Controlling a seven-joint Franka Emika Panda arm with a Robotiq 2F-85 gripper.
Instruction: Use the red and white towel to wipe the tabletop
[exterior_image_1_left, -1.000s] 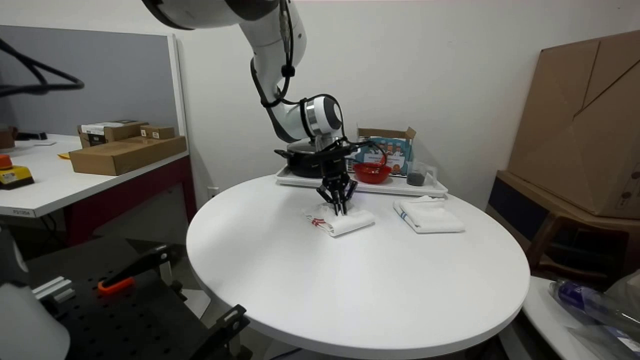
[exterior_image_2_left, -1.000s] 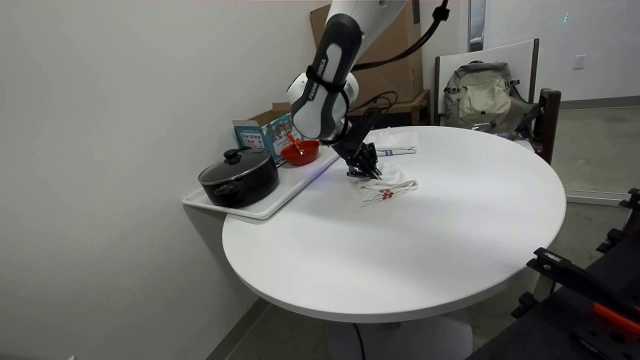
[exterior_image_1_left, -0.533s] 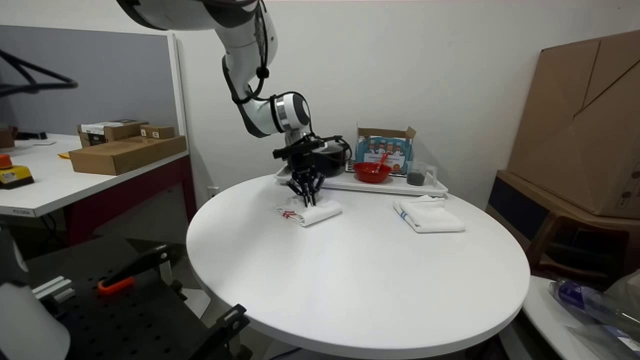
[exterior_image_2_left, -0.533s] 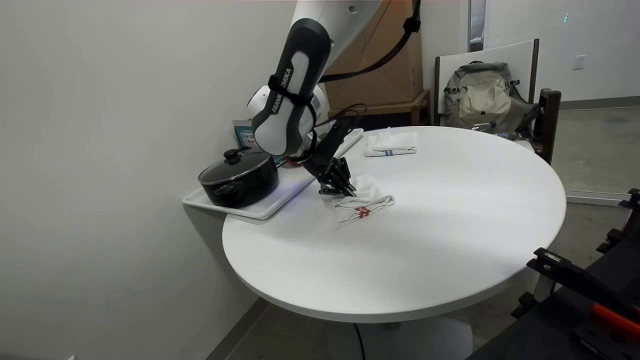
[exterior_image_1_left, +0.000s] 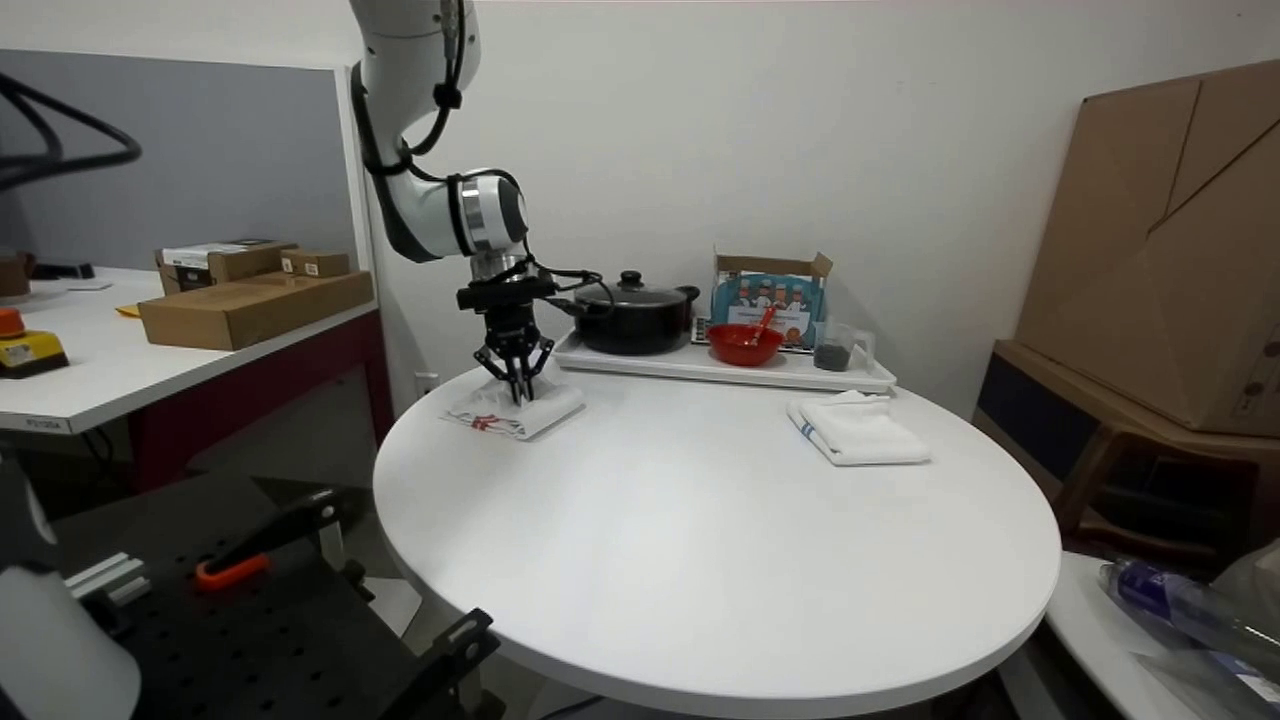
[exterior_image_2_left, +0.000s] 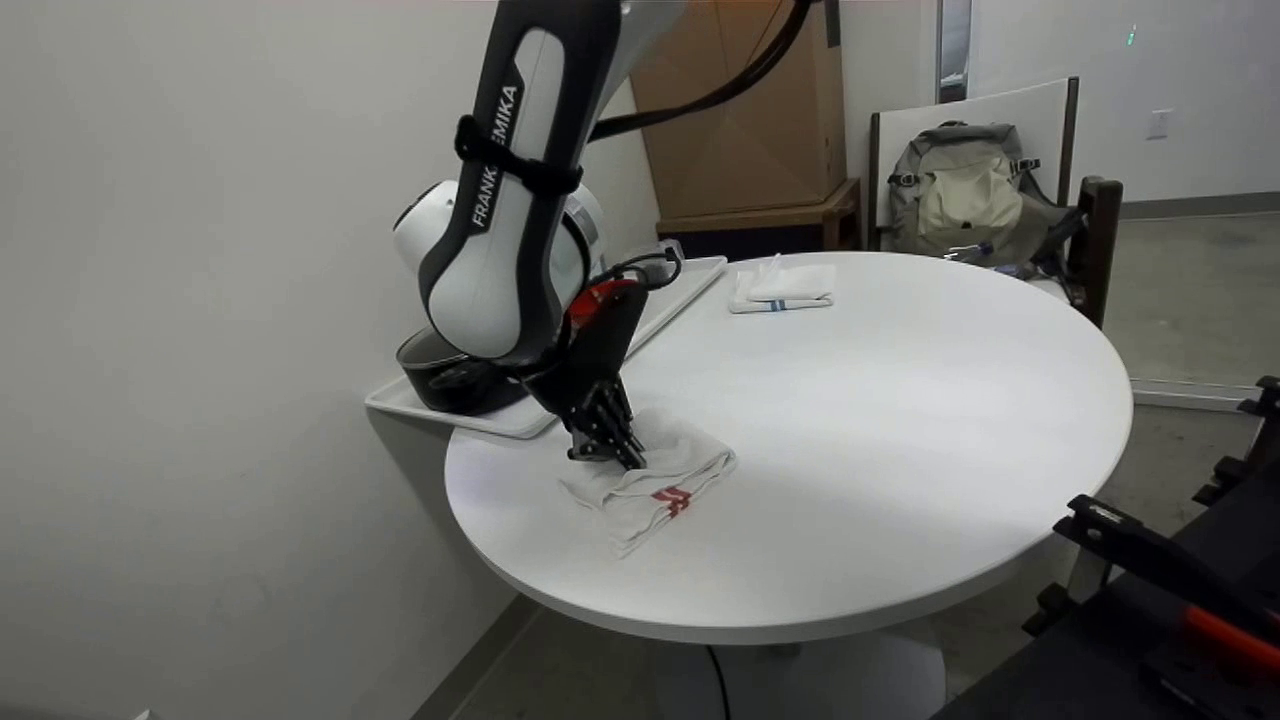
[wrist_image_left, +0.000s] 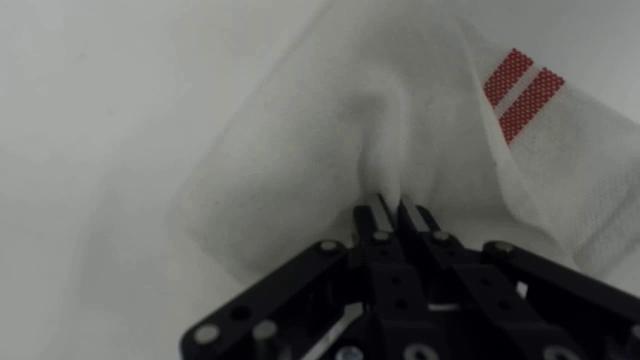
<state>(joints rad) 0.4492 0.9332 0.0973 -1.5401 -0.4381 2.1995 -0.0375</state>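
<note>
The black two-fingered gripper (wrist_image_left: 393, 207) is clamping a raised fold of the red-striped white cloth towel (exterior_image_2_left: 658, 486), which is lying on the round white tabletop (exterior_image_1_left: 700, 560) near the white rectangular tray (exterior_image_1_left: 720, 374).

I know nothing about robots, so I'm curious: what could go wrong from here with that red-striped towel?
The gripper pinches a narrow fold of the towel, so the cloth might slip out or bunch up. The towel lies near the edge of the tabletop, so sweeping too far could drag it over. A swing backward might also bump the black pot nearby.
</note>
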